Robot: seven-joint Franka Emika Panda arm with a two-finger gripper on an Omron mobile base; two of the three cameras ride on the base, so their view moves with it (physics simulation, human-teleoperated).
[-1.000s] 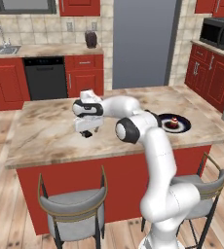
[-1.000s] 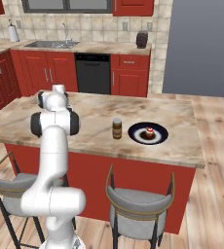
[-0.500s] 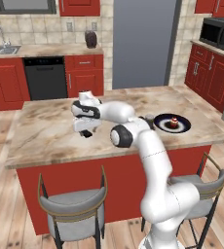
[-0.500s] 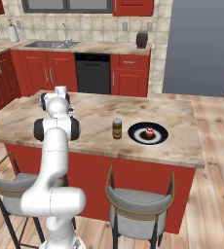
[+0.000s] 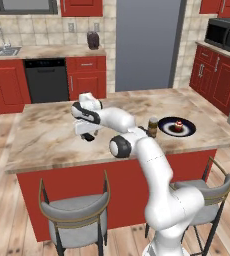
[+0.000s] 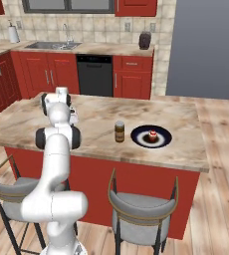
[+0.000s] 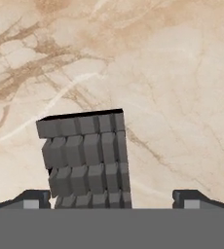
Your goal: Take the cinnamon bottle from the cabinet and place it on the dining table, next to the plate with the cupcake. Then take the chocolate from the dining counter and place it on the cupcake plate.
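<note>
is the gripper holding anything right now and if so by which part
Nothing is held. The gripper hangs open over the chocolate, which lies flat on the dining table between the two fingertips, neither touching it.

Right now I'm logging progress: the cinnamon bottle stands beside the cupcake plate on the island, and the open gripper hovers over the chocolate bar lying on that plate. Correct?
Not quite. The chocolate bar lies on the bare marbled island top, not on the plate, as the hand view shows. The rest holds: the cinnamon bottle stands beside the cupcake plate, and the open gripper hovers over the bar.
</note>
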